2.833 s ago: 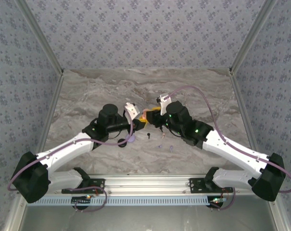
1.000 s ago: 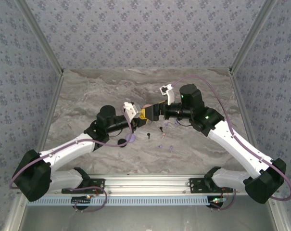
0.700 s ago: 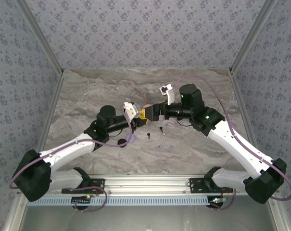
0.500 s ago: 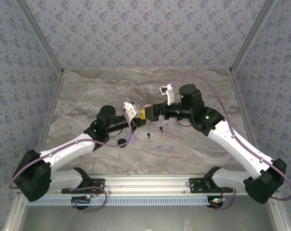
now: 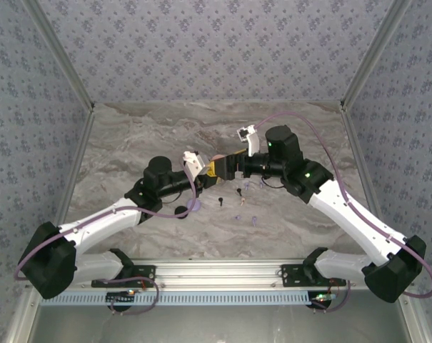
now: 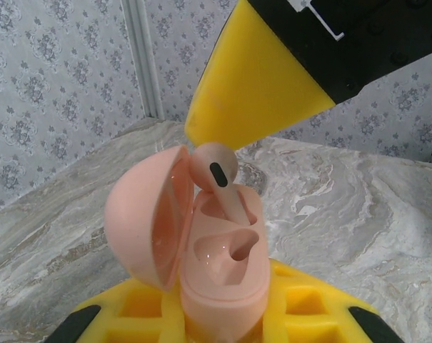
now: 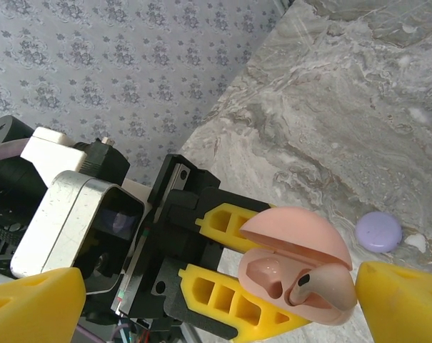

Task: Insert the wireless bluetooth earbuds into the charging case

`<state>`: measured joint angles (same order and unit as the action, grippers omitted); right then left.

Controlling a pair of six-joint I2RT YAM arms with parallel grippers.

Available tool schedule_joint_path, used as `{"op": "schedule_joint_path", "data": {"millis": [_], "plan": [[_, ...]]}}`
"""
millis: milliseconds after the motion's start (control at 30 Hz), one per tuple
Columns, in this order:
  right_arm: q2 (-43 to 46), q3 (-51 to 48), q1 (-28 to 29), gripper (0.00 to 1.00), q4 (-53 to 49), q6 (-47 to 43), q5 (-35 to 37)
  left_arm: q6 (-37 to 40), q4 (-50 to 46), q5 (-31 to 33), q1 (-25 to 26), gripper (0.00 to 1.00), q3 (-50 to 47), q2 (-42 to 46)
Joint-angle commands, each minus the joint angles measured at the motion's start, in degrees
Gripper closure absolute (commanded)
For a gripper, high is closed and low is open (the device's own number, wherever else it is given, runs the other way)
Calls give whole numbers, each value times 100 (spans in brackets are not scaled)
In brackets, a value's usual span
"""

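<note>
At frame centre, the left gripper (image 6: 217,318) is clamping an open pale-pink plastic charging case (image 6: 223,275) holding a pink stemmed earbud (image 6: 214,170); the right gripper (image 7: 219,304) is gaping wide.

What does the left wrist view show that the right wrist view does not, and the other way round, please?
The left wrist view looks into the open pink charging case: its near socket is empty, and a yellow finger of the right gripper hangs above the pale pink earbud. The right wrist view adds the left wrist camera, a lavender disc on the marble table, and the right gripper's jaws wide open either side of the case. Both share the open case with the earbud standing in it, clamped by the left gripper.
</note>
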<state>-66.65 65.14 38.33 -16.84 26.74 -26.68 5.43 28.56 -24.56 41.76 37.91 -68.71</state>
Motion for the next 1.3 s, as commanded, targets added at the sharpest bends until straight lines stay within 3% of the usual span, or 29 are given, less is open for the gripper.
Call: {"op": "schedule_joint_path", "data": {"millis": [0, 400, 533, 700, 933, 1267], "plan": [[91, 220, 89, 0, -214, -160, 249, 6, 270, -30, 42, 84, 63, -3], [601, 219, -62, 0, -400, -226, 196, 165, 759, 509, 43, 90, -187, 249], [877, 200, -113, 0, -562, -279, 557, 233, 841, 754, 43, 92, -214, 403], [953, 182, -457, 16, -1020, -279, 803, 309, 813, 775, 40, 93, -198, 528], [575, 191, -776, 40, -799, -187, 97, 319, 814, 467, 41, 93, -166, 553], [145, 266, -793, 45, -548, -161, -86, 355, 678, 206, 42, 93, -66, 556]]}}
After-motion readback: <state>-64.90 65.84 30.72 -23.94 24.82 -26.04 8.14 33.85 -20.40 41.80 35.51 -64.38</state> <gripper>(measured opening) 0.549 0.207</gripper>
